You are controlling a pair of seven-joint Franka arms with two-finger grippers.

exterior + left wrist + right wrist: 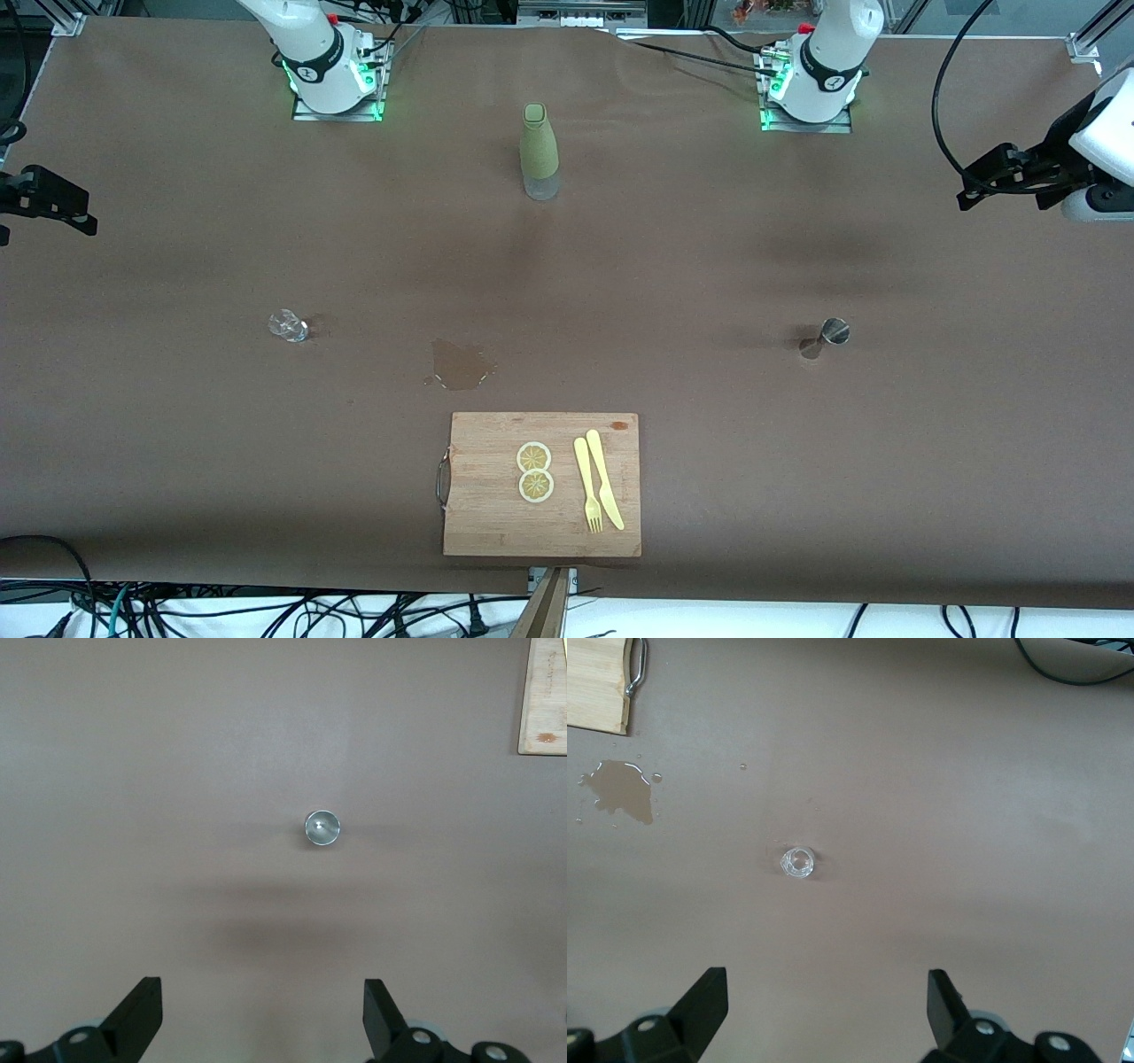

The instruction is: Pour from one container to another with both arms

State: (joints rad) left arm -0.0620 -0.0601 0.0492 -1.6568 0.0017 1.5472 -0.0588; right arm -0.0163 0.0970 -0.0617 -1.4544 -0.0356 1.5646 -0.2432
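The small steel jigger [824, 337] stands on the brown table toward the left arm's end; in the left wrist view I look down into its round mouth [322, 827]. The tiny clear glass cup [288, 326] sits toward the right arm's end and shows in the right wrist view [798, 862]. My left gripper [974, 188] hangs high over the table's edge at the left arm's end, open and empty [263, 1010]. My right gripper [80, 217] hangs over the table's edge at the right arm's end, also open with nothing between its fingers [827, 1005].
A tall olive-green sleeved bottle [539, 151] stands mid-table between the arm bases. A puddle of brownish liquid [461, 365] lies between the cup and the jigger. Nearer the camera, a wooden cutting board [483, 523] carries two lemon slices, a yellow fork and a knife.
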